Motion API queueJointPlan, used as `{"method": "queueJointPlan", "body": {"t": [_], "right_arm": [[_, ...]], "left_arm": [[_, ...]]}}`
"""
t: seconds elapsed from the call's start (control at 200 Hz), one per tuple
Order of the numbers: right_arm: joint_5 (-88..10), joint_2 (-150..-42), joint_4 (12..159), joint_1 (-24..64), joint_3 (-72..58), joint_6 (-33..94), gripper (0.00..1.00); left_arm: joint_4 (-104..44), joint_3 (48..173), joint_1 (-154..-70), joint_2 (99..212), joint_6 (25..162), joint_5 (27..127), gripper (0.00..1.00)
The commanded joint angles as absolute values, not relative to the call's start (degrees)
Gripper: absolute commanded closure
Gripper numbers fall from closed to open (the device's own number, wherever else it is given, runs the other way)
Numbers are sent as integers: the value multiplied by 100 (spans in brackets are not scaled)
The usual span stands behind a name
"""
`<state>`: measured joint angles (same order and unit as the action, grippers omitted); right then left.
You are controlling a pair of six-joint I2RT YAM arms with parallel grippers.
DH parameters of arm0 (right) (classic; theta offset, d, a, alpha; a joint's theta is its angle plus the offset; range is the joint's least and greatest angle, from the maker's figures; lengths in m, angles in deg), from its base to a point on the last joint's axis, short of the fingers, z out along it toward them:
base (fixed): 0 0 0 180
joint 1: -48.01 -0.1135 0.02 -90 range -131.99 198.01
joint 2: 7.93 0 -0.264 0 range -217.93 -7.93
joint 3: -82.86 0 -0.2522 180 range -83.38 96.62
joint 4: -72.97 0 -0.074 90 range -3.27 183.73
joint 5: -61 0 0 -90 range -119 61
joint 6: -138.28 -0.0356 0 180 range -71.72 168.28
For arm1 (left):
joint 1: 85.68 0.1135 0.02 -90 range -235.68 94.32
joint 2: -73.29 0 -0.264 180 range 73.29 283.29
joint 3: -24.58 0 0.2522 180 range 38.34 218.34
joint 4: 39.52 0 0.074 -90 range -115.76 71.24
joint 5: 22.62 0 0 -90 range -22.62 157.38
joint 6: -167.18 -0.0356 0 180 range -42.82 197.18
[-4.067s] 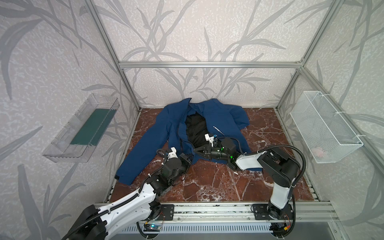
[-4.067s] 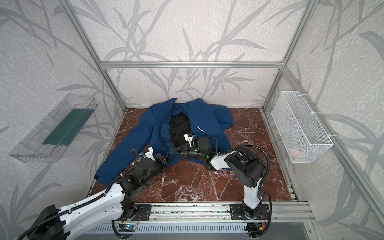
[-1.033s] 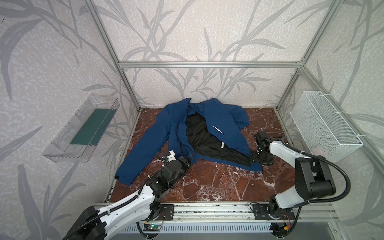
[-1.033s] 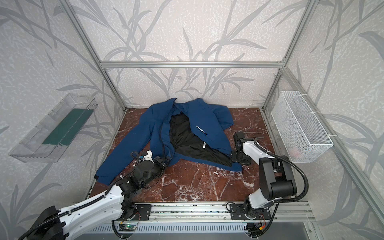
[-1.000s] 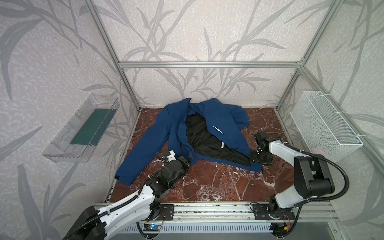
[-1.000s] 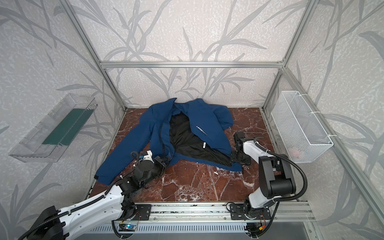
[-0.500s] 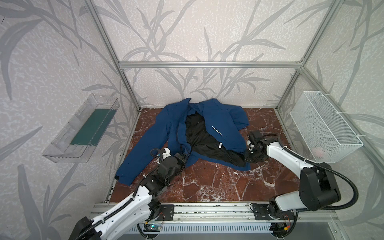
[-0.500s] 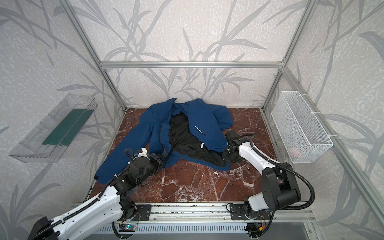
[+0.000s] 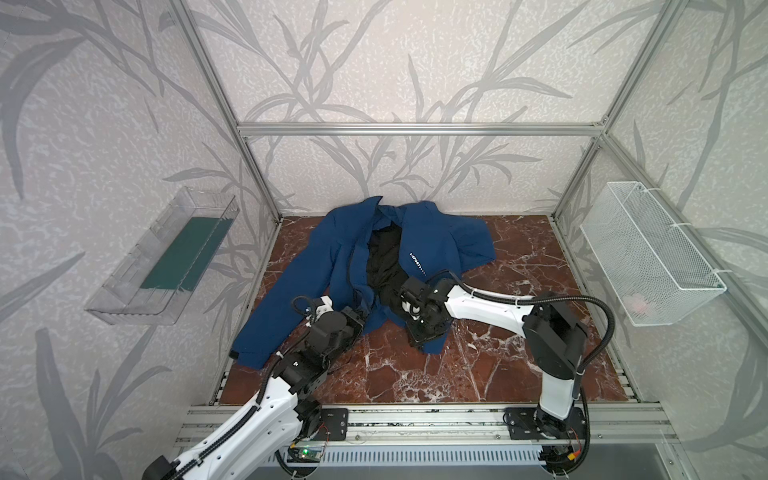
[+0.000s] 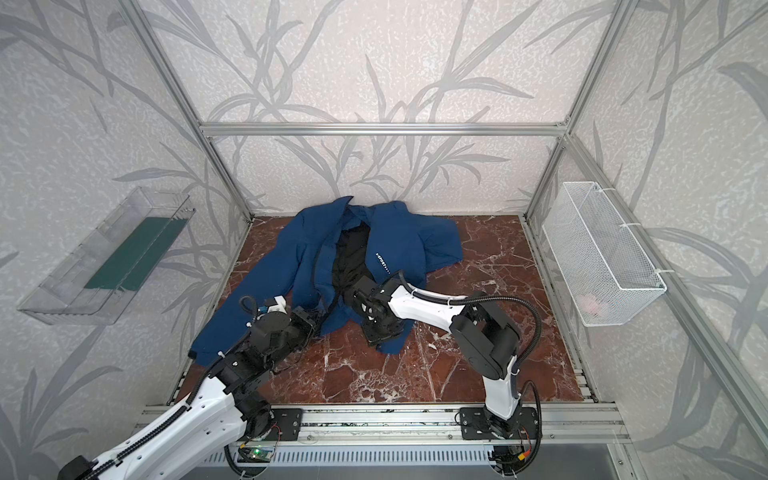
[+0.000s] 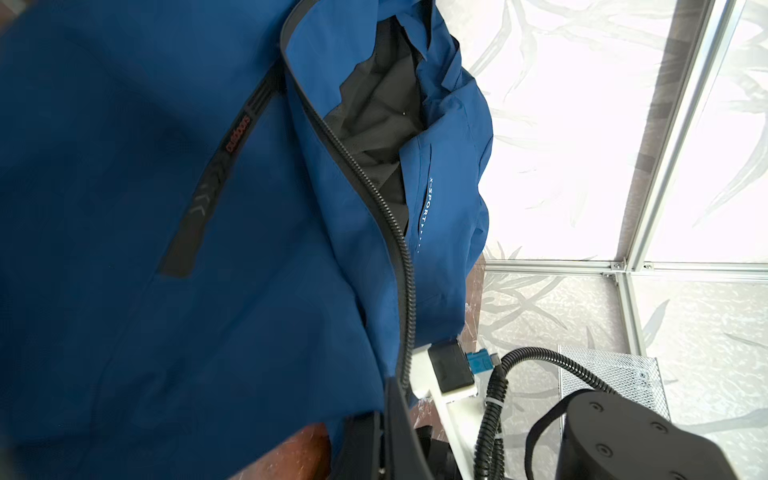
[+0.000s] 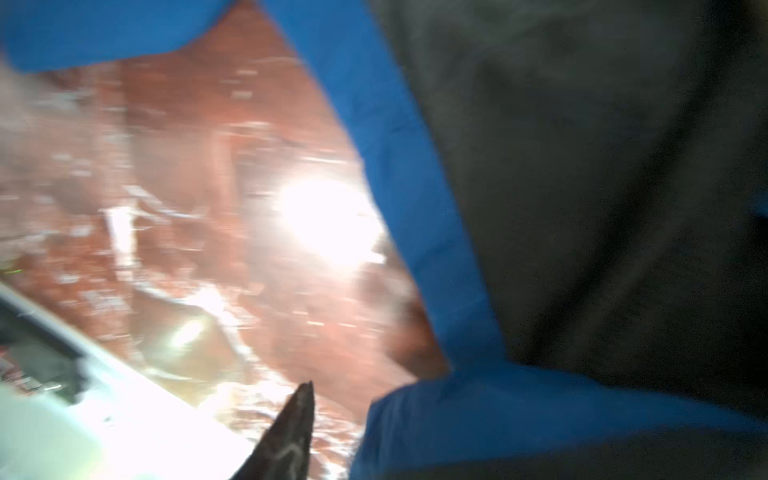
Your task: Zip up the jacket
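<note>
Navy jacket (image 9: 432, 245) hem, open marble floor (image 9: 498, 365) rightward

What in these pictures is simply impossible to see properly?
- Right gripper: in both top views its own wrist and the jacket cover the jaws; the right wrist view is blurred, showing one fingertip.
- Left gripper: cut off by the left wrist view's bottom edge; in both top views its own wrist hides it.
- Pink item in the wire basket: too small to identify.

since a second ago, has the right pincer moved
Yes: the right pincer swung left, away from the wire basket, to the jacket's lower front edge.
</note>
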<state>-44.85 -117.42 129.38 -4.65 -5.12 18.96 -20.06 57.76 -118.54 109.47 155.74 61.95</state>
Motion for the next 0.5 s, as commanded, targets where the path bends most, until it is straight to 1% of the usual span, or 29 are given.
{"method": "queueJointPlan", "body": {"t": [0.0,0.025,0.09,0.15,0.255,0.31,0.41,0.495], "right_arm": [[-5500,-11730,12414,-442,-465,1698,40],[-5684,-11706,12162,-429,-553,1611,38],[-5820,-11595,11861,-411,-713,1449,36],[-5571,-11463,11841,-409,-817,1381,36],[-4848,-11293,12183,-402,-924,1217,36],[-4597,-11287,12383,-409,-961,907,36],[-4432,-11148,12291,-474,-1189,618,36],[-4324,-10897,11993,-551,-1460,340,34]], "left_arm": [[-1638,5616,-11809,10659,15575,6117,100],[-1593,5593,-11804,10583,15595,6099,100],[-1427,5518,-11791,10399,15632,6064,100],[-1309,5479,-11787,10248,15646,6049,100],[-1249,5387,-11781,10103,15695,6052,100],[-1248,5364,-11784,10097,15692,6050,100],[-1282,5377,-11781,10165,15665,6047,100],[-1317,5394,-11782,10267,15624,6097,100]]}}
